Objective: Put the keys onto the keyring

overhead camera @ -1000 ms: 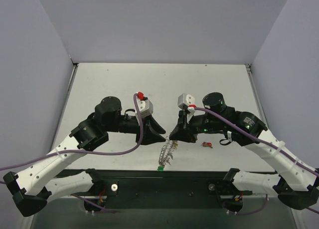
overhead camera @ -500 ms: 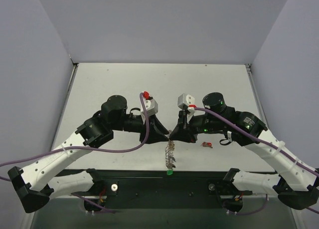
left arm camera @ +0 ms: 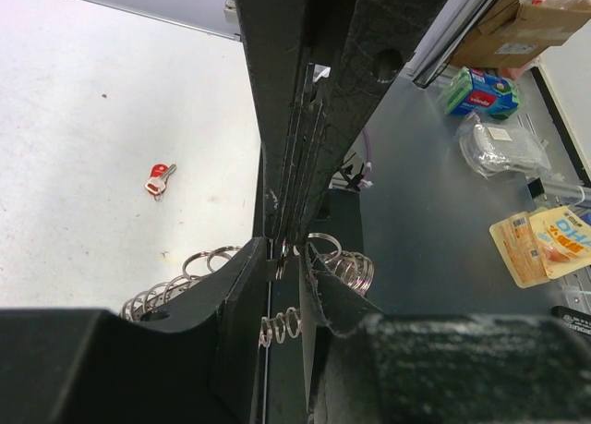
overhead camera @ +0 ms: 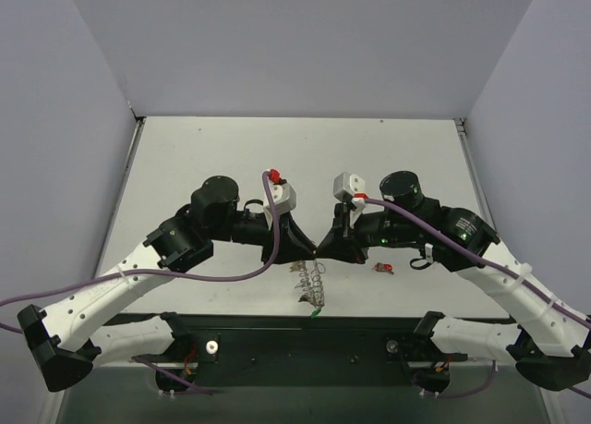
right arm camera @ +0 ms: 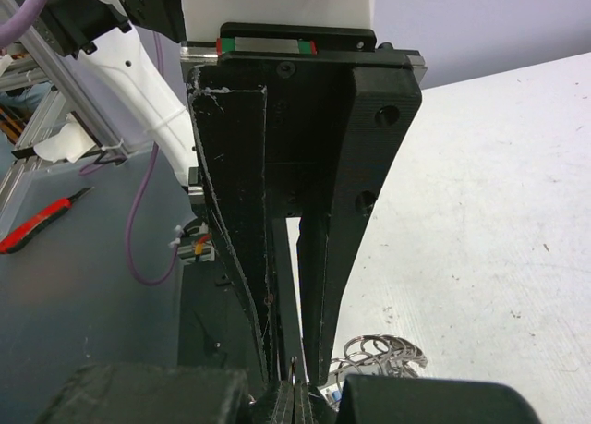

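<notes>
Centre frame: your right end effector (overhead camera: 323, 250), pressed together, pinches the keyring (overhead camera: 310, 284), which trails toward the bottom edge. Your left end effector (overhead camera: 309, 249) flanks it, grip unclear. Red key (overhead camera: 381, 268) lies just right.

Setting: robotics lab / test cell. White table (overhead camera: 295, 156) was boxed in by plain grey wall panels (overhead camera: 295, 45), top of overhead view. Alu. frame (right arm camera: 28, 59), purple cable (right arm camera: 26, 18) & red-handled tool (right arm camera: 37, 223) sat at left of R-wrist view; misc. packets (left arm camera: 545, 248) at right of L-wrist view.
</notes>
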### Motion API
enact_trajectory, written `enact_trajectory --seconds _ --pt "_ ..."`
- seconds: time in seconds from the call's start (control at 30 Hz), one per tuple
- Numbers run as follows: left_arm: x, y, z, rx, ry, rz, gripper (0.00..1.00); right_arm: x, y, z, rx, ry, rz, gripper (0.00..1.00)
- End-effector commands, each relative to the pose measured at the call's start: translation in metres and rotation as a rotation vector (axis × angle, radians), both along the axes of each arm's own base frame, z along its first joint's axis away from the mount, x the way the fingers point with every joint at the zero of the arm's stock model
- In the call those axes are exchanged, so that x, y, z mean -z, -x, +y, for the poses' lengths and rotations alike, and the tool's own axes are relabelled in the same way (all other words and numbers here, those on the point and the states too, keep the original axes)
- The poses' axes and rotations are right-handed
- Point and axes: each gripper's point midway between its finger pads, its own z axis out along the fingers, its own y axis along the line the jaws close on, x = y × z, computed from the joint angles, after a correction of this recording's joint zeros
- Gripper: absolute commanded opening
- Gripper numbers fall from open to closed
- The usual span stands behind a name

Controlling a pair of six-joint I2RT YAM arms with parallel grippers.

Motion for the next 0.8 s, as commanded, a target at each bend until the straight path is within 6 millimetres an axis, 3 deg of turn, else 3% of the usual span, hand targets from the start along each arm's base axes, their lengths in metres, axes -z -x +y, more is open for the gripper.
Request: enact_trajectory --seconds 0.0,0.17,0.5,0.63,0.7,0.77 --pt "-0.0139 0.0029 -0.0037 0.028 0.046 -0.042 0.32 -0.0275 -0.001 0.0005 -0.006 -0.09 -0.069 0.0" --pt "-0.0129 0.0025 -0.002 0.018 0.042 -0.043 0.34 -0.0279 0.0001 0.0007 -0.01 -0.097 -0.069 0.0" --pt "-0.0148 0.0039 -0.0102 0.045 0.06 -0.035 0.28 -0.0286 -0.0001 0.0006 -0.005 -0.107 -0.072 0.0" --pt "-0.0121 0.0045 -0.0111 0.052 0.042 -0.035 0.16 -0.0307 -0.0016 -0.001 0.004 -0.113 -0.079 0.0" --pt "-0.0113 0.0043 -0.0106 0.05 0.038 -0.035 0.0 -0.0314 -0.0016 -0.0012 0.005 -0.116 -0.079 0.0" --pt "-0.0118 0.0031 -0.0101 0.037 0.039 -0.038 0.0 -0.0312 -0.0018 -0.0009 0.004 -0.118 -0.078 0.0"
